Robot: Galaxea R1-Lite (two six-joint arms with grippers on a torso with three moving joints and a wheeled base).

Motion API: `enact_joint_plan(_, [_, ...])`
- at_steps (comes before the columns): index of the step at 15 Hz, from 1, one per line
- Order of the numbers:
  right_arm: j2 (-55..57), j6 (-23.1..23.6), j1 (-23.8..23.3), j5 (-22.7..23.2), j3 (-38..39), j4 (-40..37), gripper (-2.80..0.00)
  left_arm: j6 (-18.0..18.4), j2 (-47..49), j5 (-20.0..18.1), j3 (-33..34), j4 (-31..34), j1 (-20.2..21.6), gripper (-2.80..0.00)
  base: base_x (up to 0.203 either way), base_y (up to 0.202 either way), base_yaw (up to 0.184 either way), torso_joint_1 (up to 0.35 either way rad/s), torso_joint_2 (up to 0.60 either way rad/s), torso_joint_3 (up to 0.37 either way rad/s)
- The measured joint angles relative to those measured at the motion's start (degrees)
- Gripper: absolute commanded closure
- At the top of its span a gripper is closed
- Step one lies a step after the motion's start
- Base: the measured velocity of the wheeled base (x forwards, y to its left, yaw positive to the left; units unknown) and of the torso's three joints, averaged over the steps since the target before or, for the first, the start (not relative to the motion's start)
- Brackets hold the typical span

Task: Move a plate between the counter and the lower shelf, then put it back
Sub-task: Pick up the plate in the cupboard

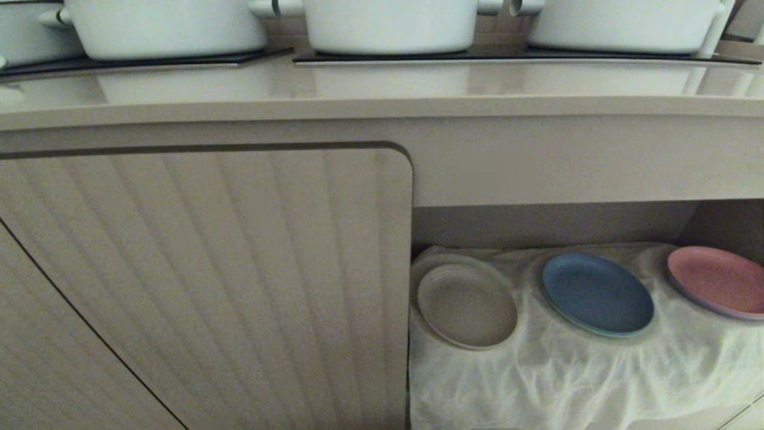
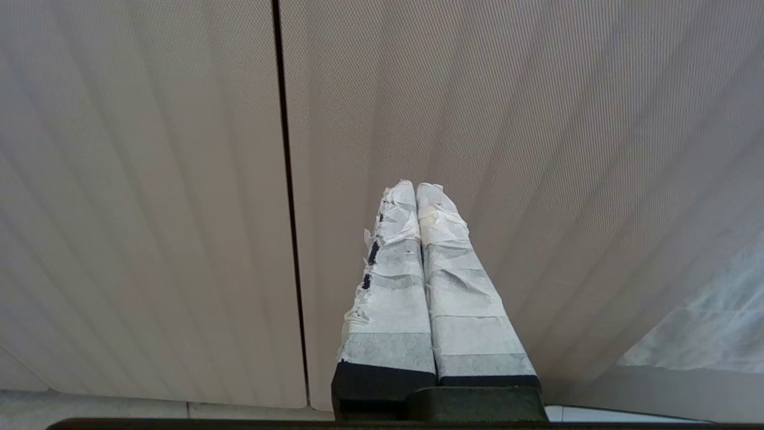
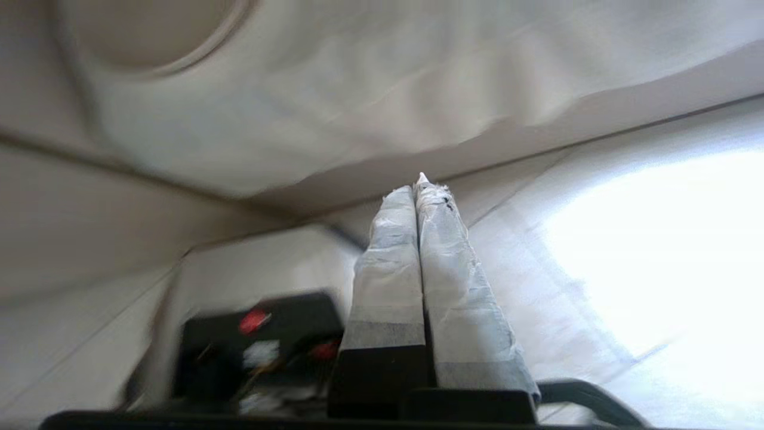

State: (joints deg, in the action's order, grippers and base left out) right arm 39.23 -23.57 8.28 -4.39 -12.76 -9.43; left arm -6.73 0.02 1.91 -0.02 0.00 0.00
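1. Two hands show, each only in its own wrist view, and neither holds anything. The right hand (image 3: 419,185) has its tape-wrapped fingers (image 3: 388,263) pressed flat together, the white wrapping frayed at the tips; it is below the draped white cloth (image 3: 334,101) and touches nothing.
2. Its twin, the left hand (image 2: 416,190), is likewise closed, its fingers (image 2: 394,286) bound in wrinkled white tape over black bases. It points at the ribbed cabinet door (image 2: 507,149), a matte beige panel with shallow vertical flutes and a dark seam.
3. On the lower shelf (image 1: 555,224), the plate (image 1: 467,306) lies at the left end on the crumpled cloth, tilted over a round bulge. It is matte, cream-beige and round, with a low raised rim.
4. Beside it sit a blue plate (image 1: 598,294) and, farther right, a pink plate (image 1: 713,280), each apart from the other.
5. Above, the smooth, glossy beige counter (image 1: 382,95) has a thick front edge and carries four white pots (image 1: 391,27) on black inset panels (image 1: 507,55).
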Motion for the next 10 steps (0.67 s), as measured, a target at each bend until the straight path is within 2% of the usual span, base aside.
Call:
enact_joint_plan(3, [-9.33,2.07,-0.13,-6.27,0.23,-6.70,0.00,0.03,0.00,0.02,-0.02,0.00,0.00,0.00,0.000,0.000,0.000,0.000,0.00,0.000])
enact_joint_plan(5, [-15.22,4.06,-1.21,-8.72,0.20,-11.65,0.00,0.02,0.00,-0.01,-0.02,0.00,0.00,0.00,0.000,0.000,0.000,0.000,0.00,0.000])
enact_joint_plan(8, [-22.27,8.82,-7.25,-9.43,-0.30,-15.34,0.00,0.01,0.00,-0.01,-0.02,0.00,0.00,0.00,0.000,0.000,0.000,0.000,0.00,0.000])
enact_joint_plan(10, [-25.21,11.30,-8.88,-9.27,-0.30,-15.04,0.00,0.03,0.00,-0.01,-0.02,0.00,0.00,0.00,0.000,0.000,0.000,0.000,0.00,0.000])
